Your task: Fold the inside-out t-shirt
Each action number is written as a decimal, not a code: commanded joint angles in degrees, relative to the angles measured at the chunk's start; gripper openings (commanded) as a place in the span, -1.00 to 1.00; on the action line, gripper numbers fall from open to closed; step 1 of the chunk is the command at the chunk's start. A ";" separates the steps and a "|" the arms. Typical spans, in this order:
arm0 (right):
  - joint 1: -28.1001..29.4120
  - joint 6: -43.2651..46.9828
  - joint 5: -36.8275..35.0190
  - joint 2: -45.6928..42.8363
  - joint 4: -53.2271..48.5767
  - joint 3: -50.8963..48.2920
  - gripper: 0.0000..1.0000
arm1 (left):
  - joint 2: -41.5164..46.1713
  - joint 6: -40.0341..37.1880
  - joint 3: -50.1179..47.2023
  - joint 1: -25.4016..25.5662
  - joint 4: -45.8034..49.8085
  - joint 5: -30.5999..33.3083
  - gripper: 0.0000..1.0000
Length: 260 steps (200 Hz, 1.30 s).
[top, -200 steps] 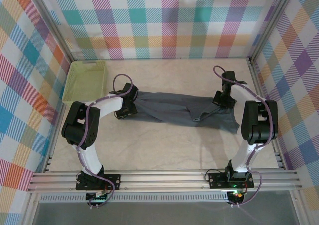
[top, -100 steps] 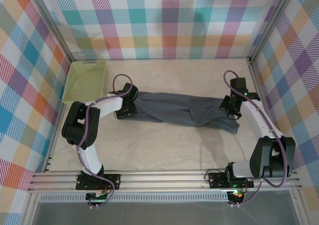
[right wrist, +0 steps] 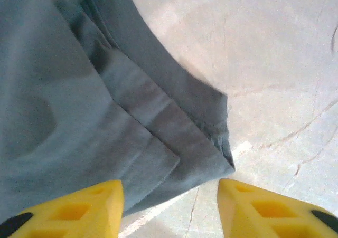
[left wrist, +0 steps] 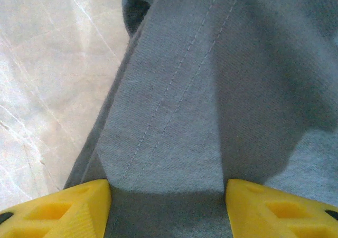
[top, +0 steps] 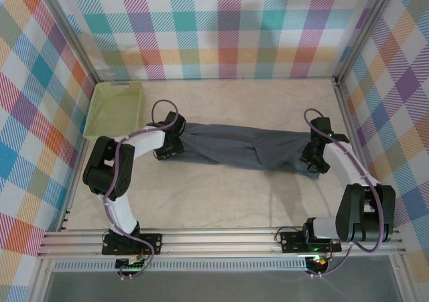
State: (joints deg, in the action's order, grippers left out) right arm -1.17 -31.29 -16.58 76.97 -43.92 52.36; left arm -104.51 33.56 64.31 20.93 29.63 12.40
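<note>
plain dark slate-grey cloth t-shirt (top: 244,148) lies bunched on the pale bench (top: 221,201), ends partly hidden under the released, spread left fingers (left wrist: 63,209) and right fingers (right wrist: 79,206).

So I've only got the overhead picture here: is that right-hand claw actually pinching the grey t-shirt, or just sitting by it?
Observer: Its wrist camera shows the right gripper open, with nothing pinched.
Operator: What's in front of it, then?
Observer: A layered corner of the t-shirt lying flat, with bare table beside it.
Operator: And the other side?
Observer: The left gripper is open too, straddling flat cloth, with a double row of stitching running away from it.
</note>
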 commanded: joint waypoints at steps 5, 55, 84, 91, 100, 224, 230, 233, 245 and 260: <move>-0.22 3.06 -0.70 1.95 1.02 7.72 0.23 | 2.82 0.03 -0.01 1.21 2.97 3.02 0.15; -0.43 5.01 5.14 15.97 2.43 16.21 0.24 | 12.62 1.46 7.63 12.08 9.27 5.13 0.33; -1.50 5.00 8.72 18.91 4.51 16.22 0.21 | 8.71 3.83 11.88 18.73 4.48 -5.67 0.33; -1.84 5.18 9.55 19.24 4.82 16.15 0.21 | 7.03 4.07 13.37 20.66 2.88 -7.84 0.34; -2.33 5.10 10.42 19.45 5.12 16.02 0.20 | 3.79 4.47 15.56 22.57 0.95 -10.58 0.33; -6.39 5.26 18.33 18.48 8.29 12.00 0.13 | -26.35 10.10 41.82 29.70 -4.99 -20.66 0.05; -6.43 5.27 18.50 18.48 8.56 11.83 0.11 | -26.74 9.84 42.03 29.62 -5.31 -20.59 0.01; -6.46 5.27 18.66 18.48 8.61 11.74 0.10 | -26.86 9.83 42.16 29.63 -5.37 -20.45 -0.01; -6.47 5.31 19.38 18.48 8.93 11.50 0.06 | -27.31 9.55 42.47 29.54 -6.17 -20.14 -0.10; -6.48 5.51 20.29 18.52 9.24 11.32 0.00 | -27.84 9.36 42.87 29.21 -7.01 -19.79 -0.20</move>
State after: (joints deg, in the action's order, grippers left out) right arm -7.18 -26.30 1.21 96.60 -35.68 64.36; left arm -131.24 43.20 104.71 50.50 24.86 -7.49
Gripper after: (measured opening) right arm 0.521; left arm 0.433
